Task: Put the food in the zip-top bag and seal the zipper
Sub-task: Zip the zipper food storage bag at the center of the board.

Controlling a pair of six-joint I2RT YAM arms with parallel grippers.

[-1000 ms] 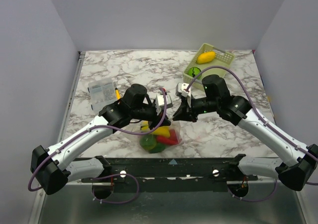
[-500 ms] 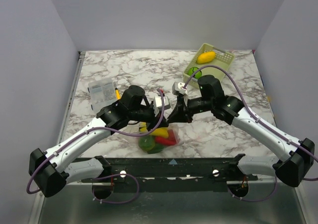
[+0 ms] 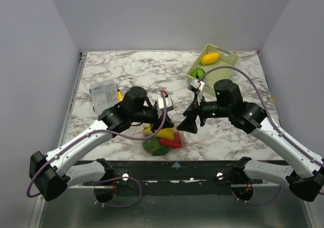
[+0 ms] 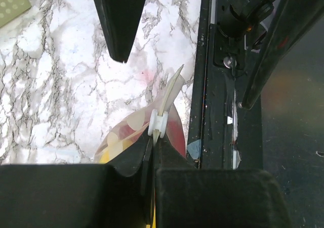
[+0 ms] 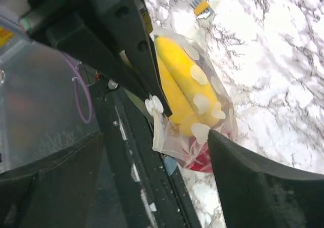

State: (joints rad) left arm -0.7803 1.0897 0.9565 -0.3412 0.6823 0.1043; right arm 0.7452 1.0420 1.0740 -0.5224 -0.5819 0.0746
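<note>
While the left gripper [image 4: 153,160] stayed out of nothing and simply clenched, its jaws were pressed together on the top edge of the zip-top bag [image 3: 164,137], right behind a small white slider [image 4: 158,122] on the zipper [image 4: 171,89]. A short end of that clear strip stuck out past the slider. Whether the mouth was sealed along its whole length could not be told.

The bag sat at the near edge of the marble table [image 3: 126,71], about midway between the two arm bases, its top pinched upward. Inside it lay a yellow banana [image 5: 177,76], a red pepper [image 3: 171,142] and a green piece [image 3: 151,145].

The right gripper [image 3: 191,123] hung just beside the bag on its right, jaws released and spread wide, touching nothing; its wrist view showed the bag's corner in the gap between the fingers.

At the far right corner stood a pale-green lattice basket [image 3: 230,61] holding a yellow fruit [image 3: 209,58] and a green one [image 3: 198,73]. Near the left edge lay a clear packet [image 3: 103,91] of grey bits.
</note>
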